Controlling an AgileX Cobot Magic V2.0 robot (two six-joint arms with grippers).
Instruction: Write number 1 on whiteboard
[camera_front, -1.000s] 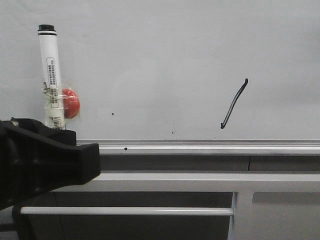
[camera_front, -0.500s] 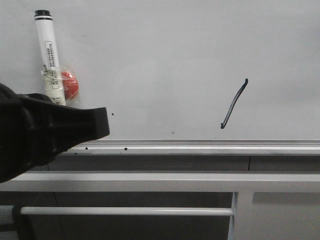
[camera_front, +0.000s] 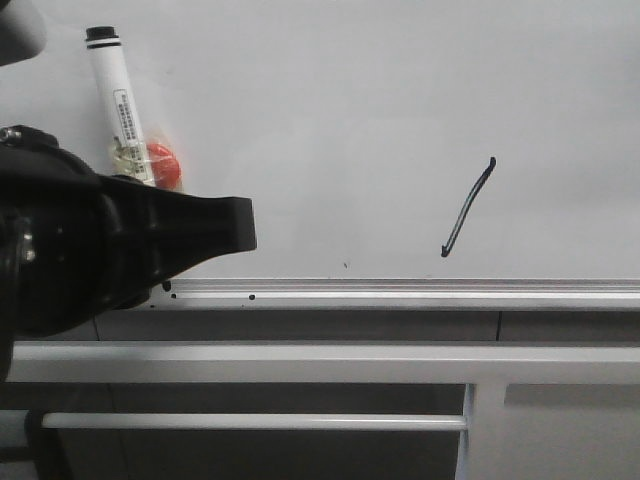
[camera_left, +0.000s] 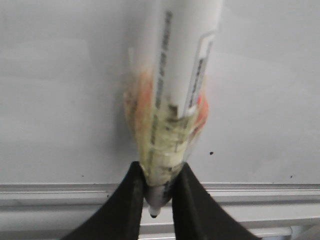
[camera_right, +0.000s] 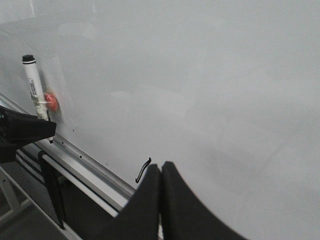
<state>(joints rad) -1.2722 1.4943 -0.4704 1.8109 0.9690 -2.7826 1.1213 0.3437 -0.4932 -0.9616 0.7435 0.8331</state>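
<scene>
The marker (camera_left: 172, 100) is clamped tip-down in the left gripper (camera_left: 159, 192), clear of the 1 (camera_front: 468, 207) drawn on the whiteboard (camera_front: 350, 80); right gripper (camera_right: 160, 192) is closed empty.

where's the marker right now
In the front view the marker is at the upper left, standing upright in front of the whiteboard, clamped in the left gripper, well left of the number 1.

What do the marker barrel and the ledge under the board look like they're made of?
The marker barrel: white, smooth, probably plastic, with a printed label and yellowed clear tape wrapped round it. The ledge: silvery with a brushed sheen and long straight highlights, likely aluminium. The left hand holding the marker looks like matte black plastic.
</scene>
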